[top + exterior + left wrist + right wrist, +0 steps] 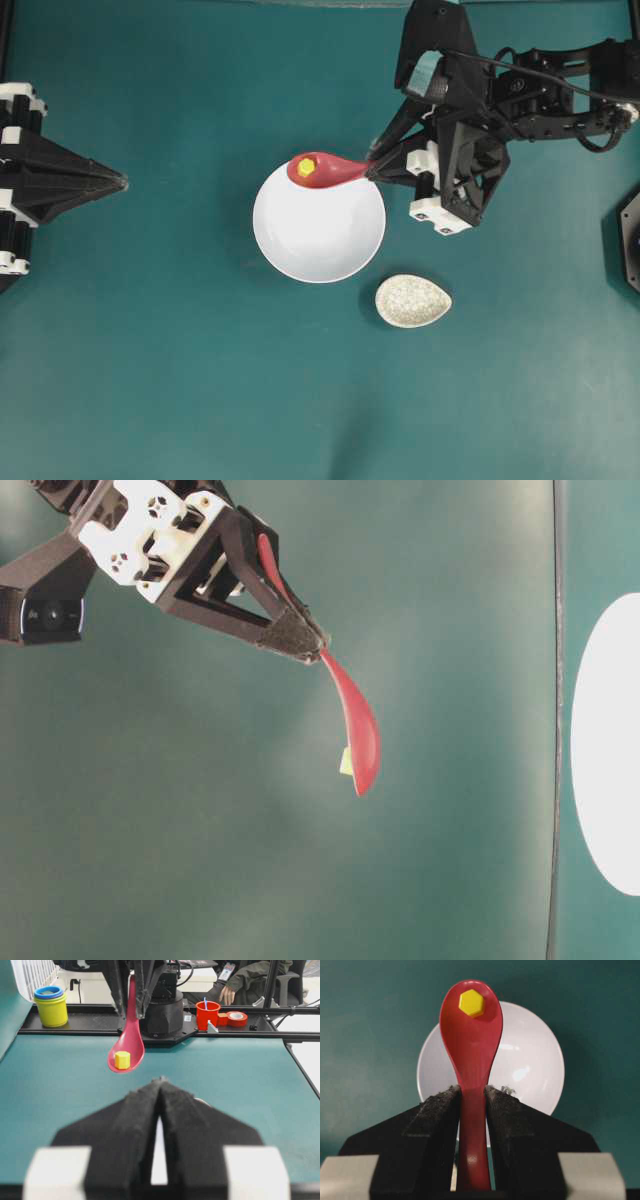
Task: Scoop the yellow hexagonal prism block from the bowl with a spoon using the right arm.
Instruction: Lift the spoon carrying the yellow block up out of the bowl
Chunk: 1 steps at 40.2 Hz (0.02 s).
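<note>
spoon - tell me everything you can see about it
The spoon is glossy pink-red, plastic-looking, with an oval scoop and a short straight handle. The right gripper is shut on the handle. It is held in the air over the white bowl's far rim, and the yellow hexagonal block sits near the scoop's tip.

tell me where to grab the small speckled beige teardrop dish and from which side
Judging by its shape, take the small speckled beige teardrop dish across its narrow pointed end, which faces away from the large round white bowl. Come straight down from above with an open claw: the dish lies flat and shallow, so only its rim offers a hold.
</note>
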Tool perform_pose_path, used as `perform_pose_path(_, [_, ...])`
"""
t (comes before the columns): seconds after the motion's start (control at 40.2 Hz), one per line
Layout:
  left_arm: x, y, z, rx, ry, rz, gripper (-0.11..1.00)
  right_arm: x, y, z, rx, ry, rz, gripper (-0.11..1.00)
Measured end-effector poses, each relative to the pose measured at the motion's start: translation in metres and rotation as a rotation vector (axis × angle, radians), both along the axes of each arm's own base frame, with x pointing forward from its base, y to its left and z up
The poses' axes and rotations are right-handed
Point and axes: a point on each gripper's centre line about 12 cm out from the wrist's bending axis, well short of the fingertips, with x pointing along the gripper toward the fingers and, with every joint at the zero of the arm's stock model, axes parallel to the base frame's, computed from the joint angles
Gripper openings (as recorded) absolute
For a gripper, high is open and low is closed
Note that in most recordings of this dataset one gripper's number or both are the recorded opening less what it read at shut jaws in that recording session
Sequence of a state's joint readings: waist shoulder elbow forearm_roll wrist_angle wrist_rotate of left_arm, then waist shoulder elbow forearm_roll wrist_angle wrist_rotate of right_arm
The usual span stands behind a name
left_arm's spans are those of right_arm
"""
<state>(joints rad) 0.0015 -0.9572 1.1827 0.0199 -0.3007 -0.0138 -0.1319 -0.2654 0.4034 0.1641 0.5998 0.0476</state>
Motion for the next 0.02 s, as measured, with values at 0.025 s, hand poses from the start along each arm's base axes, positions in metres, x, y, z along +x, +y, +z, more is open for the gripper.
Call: perform_pose_path(0.025, [-0.0003,0.0,0.0007,0.0,-0.005,0.0,0.0,0.0,0.0,0.0,0.0,0.0,0.0,0.24])
